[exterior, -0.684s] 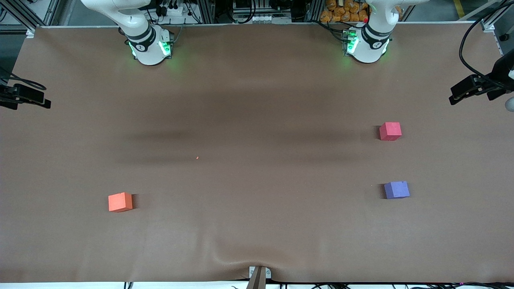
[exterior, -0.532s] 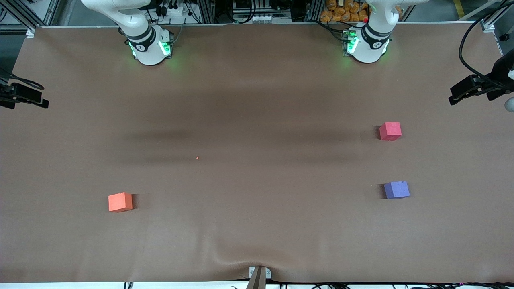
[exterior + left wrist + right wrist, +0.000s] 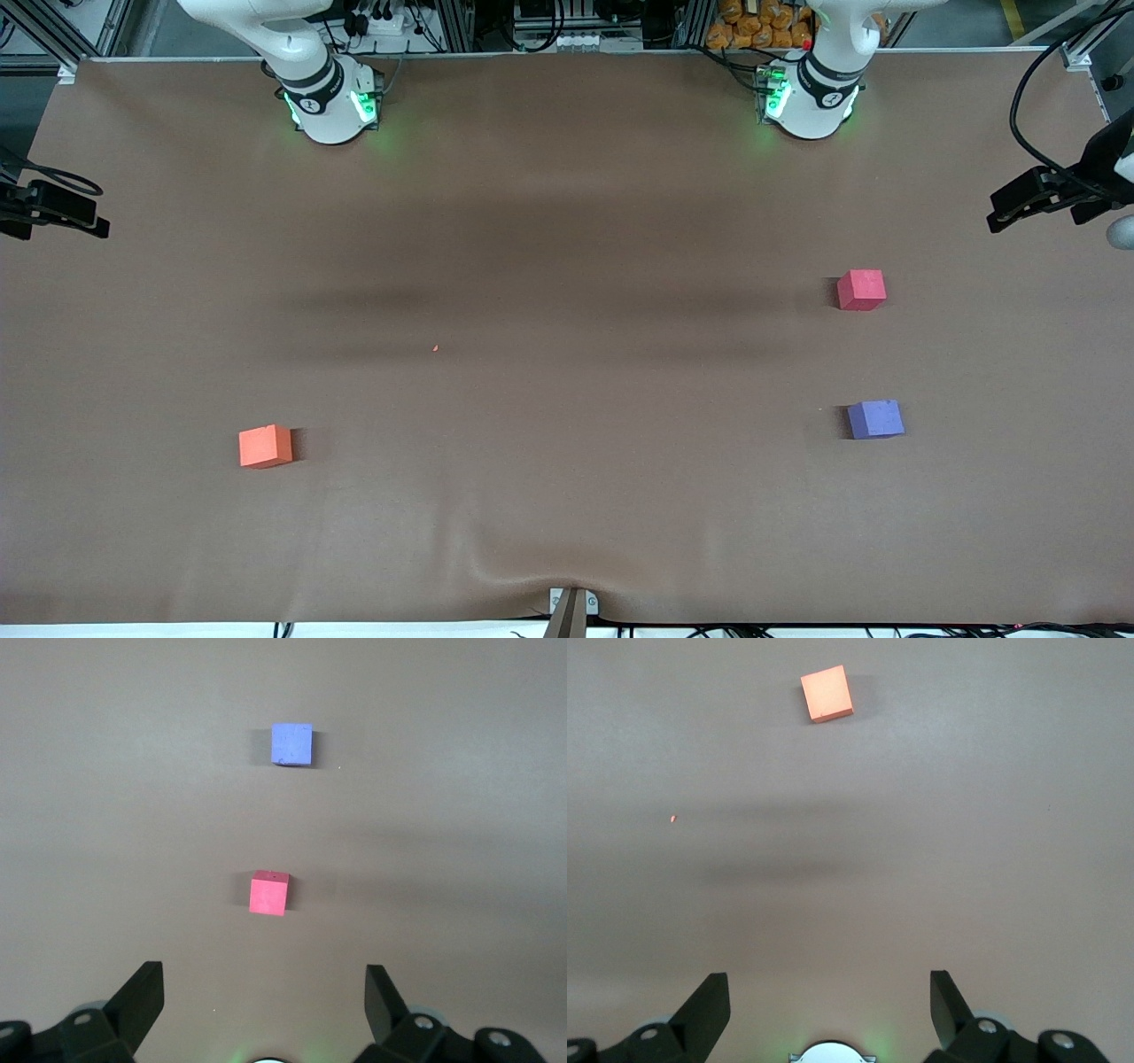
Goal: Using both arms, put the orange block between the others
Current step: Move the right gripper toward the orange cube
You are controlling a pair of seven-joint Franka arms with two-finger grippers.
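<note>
Unmoved since earlier: orange block [image 3: 265, 446] at right arm's end, well apart from red-pink cube [image 3: 860, 290] and purple-blue cube [image 3: 875, 419], hence two arms. Left gripper [image 3: 264, 992], right gripper [image 3: 830, 992]: released, raised near own bases.

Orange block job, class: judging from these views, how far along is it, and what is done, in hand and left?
Done: nothing yet. The orange block sits alone toward the right arm's end of the table. In hand: nothing; the right end effector and left end effector are both open, high over the table. Left: pick up the block, carry it across, and set it in the gap between the red-pink cube and purple-blue cube.
</note>
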